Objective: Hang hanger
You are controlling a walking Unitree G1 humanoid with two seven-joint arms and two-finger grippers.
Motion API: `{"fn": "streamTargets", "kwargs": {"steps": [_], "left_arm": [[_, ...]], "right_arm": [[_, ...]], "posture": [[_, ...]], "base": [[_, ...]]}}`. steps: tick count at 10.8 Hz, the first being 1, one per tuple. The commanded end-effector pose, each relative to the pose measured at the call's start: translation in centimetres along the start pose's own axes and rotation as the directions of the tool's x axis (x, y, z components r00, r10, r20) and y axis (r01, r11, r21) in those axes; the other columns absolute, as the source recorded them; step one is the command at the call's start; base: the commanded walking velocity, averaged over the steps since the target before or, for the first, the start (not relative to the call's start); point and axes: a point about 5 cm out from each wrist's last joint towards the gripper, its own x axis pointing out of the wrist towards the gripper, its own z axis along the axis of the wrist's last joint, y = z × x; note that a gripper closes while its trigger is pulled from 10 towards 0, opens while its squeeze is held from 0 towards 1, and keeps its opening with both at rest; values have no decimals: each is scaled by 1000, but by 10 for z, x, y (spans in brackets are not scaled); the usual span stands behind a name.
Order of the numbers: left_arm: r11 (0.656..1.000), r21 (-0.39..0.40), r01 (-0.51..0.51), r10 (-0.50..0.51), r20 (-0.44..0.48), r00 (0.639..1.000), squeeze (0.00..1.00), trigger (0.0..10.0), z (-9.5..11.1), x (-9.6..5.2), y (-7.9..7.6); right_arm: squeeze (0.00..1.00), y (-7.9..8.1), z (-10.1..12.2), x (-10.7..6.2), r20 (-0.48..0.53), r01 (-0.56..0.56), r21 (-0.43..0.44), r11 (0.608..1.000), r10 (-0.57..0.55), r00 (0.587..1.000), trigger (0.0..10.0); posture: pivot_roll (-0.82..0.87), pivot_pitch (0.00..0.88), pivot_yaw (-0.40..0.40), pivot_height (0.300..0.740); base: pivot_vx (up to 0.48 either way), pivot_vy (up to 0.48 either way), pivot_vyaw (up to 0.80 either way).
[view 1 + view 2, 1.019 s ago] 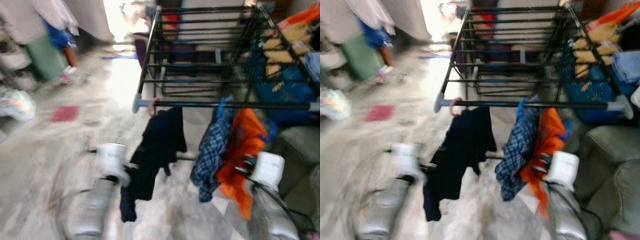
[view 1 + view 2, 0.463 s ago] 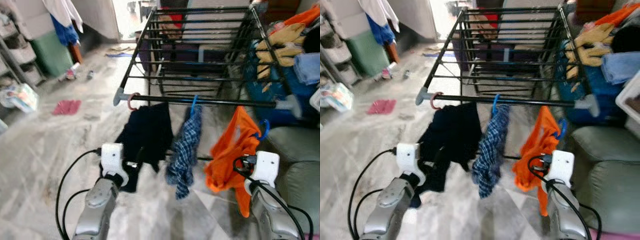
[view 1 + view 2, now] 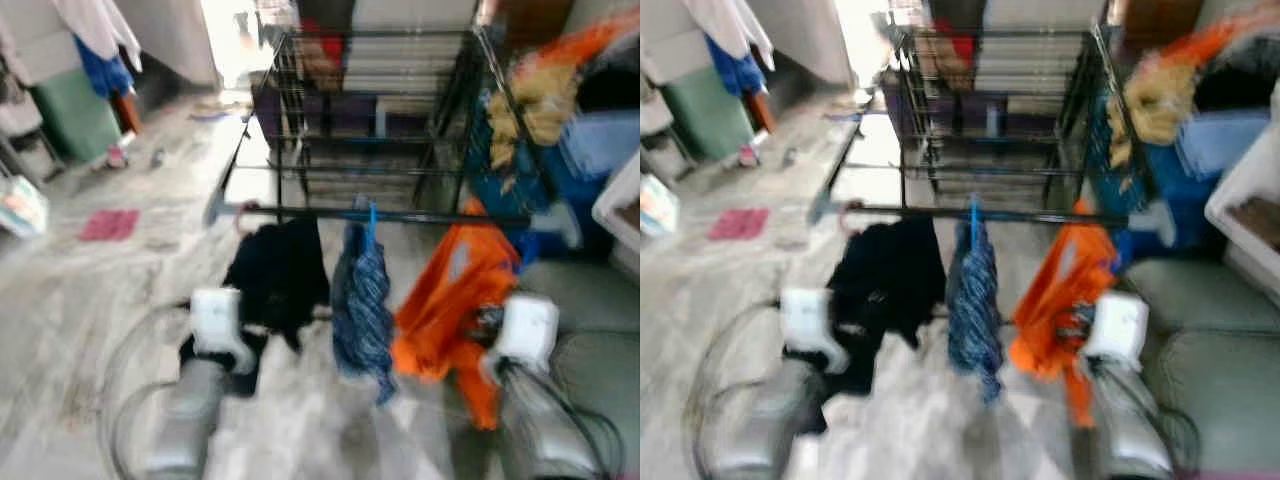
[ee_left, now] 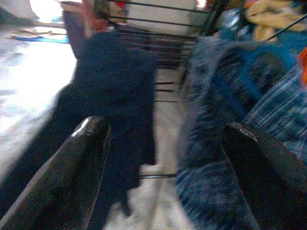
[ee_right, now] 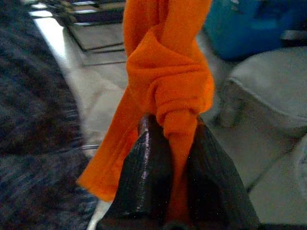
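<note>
A black drying rack stands ahead, blurred. On its front rail hang a black garment and a blue plaid shirt on a blue hanger. Right of them is an orange garment, its top close to the rail; I cannot tell if its hanger is hooked on. My right gripper is shut on a fold of the orange garment. My left gripper is open, its fingers apart, facing the black garment and the plaid shirt without touching them.
A grey sofa sits close on the right. Behind it is a heap of clothes on blue bins. On the floor to the left lie a pink cloth and a green bin.
The camera has shifted and blurred. The orange garment in my right gripper is still close to the front rail and the plaid shirt. My left gripper stays low by the black garment.
</note>
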Motion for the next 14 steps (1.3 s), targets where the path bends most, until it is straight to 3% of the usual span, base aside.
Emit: {"fn": "streamTargets", "kwargs": {"steps": [1, 6, 11, 13, 14], "left_arm": [[1000, 27, -15, 15, 13, 1000, 0, 10000, 6, -1, 9], [998, 17, -56, 56, -17, 998, 0, 10000, 3, -1, 14], [999, 12, -44, 44, -15, 999, 0, 10000, 6, 0, 14], [1000, -5, -29, 29, -10, 1000, 0, 10000, 7, 3, 12], [1000, -6, -27, 27, -6, 1000, 0, 10000, 9, 4, 11]], "right_arm": [[0, 10, 14, 3, 64, -25, 10, 1000, 24, 998, 10000], [0, 15, 9, 2, 58, -47, -4, 999, 47, 997, 10000], [0, 18, -11, -27, 58, -73, -41, 996, 76, 995, 10000], [0, 32, 3, -25, 129, -170, -149, 974, 190, 973, 10000], [0, 32, 9, -21, 148, -162, -149, 975, 184, 972, 10000]], "posture": [[-51, 0, 28, 740], [-46, 0, 32, 740], [-54, 0, 49, 740], [-55, 0, 56, 740], [-53, 0, 56, 740]], "base": [[458, 0, -456], [68, 0, 0], [0, 0, 0], [0, 0, 0], [0, 0, 0]]}}
